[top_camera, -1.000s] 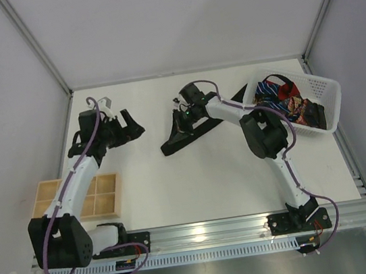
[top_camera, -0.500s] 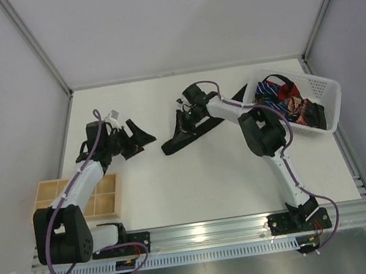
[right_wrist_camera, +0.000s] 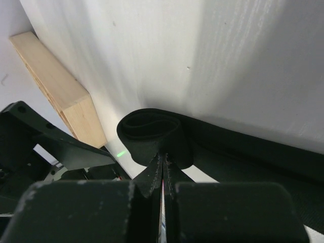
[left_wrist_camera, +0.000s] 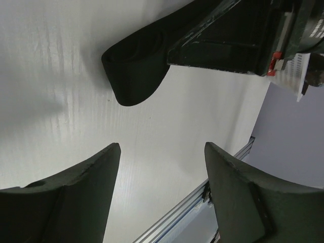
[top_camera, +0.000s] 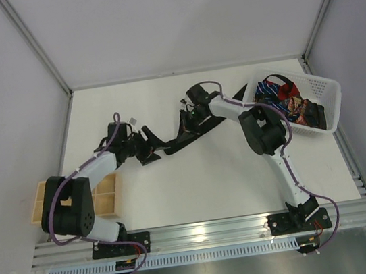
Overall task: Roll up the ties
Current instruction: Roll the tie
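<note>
A plain black tie [top_camera: 203, 128] lies slantwise on the white table, its far end by the basket. Its near end is rolled into a small loop [right_wrist_camera: 151, 132], also seen in the left wrist view [left_wrist_camera: 132, 76]. My right gripper [top_camera: 181, 132] is shut on that rolled end [right_wrist_camera: 163, 161]. My left gripper [top_camera: 151, 143] is open and empty [left_wrist_camera: 162, 148], low over the table just left of the roll, not touching it. Blue-white striped [top_camera: 271, 86], red [top_camera: 290, 88] and brown patterned [top_camera: 295, 105] ties lie in the basket.
A white lattice basket [top_camera: 323, 93] stands at the back right. A wooden compartment tray [top_camera: 108, 194] sits at the near left, partly under the left arm; its edge shows in the right wrist view [right_wrist_camera: 55, 86]. An aluminium rail [top_camera: 216, 228] runs along the front edge.
My left arm has swung right and nearer, bringing its open gripper up to the tie's rolled end. The right gripper has stayed shut on the tie, shifting only slightly.
</note>
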### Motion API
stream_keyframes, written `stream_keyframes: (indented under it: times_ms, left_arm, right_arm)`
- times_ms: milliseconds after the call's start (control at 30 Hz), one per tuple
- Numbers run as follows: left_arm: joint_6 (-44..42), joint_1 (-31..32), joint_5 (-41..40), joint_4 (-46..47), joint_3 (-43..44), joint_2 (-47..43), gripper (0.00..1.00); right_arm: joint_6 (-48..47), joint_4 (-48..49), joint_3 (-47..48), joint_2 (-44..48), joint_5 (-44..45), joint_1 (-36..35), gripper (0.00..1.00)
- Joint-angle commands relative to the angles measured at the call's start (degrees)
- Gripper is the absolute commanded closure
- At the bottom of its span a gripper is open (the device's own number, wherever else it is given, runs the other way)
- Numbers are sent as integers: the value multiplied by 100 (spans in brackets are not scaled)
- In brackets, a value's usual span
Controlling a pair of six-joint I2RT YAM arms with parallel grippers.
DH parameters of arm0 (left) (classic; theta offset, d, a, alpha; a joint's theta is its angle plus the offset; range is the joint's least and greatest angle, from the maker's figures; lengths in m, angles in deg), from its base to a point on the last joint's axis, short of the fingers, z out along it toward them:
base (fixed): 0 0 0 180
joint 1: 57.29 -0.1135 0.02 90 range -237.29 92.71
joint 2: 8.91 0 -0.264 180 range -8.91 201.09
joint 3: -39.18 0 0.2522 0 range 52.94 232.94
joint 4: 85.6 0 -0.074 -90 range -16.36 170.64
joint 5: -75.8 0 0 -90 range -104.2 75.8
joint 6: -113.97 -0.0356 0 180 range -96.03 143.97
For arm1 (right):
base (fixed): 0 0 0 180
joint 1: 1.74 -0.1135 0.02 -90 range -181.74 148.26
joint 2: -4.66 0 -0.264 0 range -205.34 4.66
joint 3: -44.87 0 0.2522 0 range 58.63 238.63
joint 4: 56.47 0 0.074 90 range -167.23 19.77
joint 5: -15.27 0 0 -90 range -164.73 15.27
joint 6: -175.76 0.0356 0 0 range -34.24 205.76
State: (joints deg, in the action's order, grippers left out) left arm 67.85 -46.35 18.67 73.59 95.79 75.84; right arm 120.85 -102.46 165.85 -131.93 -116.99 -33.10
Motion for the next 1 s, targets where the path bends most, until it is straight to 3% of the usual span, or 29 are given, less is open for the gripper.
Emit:
stream_keyframes:
  times_ms: [0, 167, 467, 600, 733, 967]
  left_arm:
    - [341, 31, -245, 107, 303, -64, 27]
    - [332, 31, -324, -139, 426, 147, 27]
    - [508, 40, -280, 212, 434, 683, 29]
    - [481, 66, -271, 379, 557, 999, 32]
    - [551, 136, -377, 415, 646, 1219, 42]
    - [692, 180, -579, 634, 593, 1412, 43]
  right_arm:
    - [-99, 85, -26, -122, 7, -46, 100]
    - [-125, 94, -43, -227, 77, -46, 100]
    - [-292, 59, -34, -368, 183, 50, 100]
    - [-319, 50, -52, -394, 166, 77, 100]
    - [-301, 76, -52, -403, 130, 112, 100]
    - [-284, 120, -26, -447, 113, 121, 100]
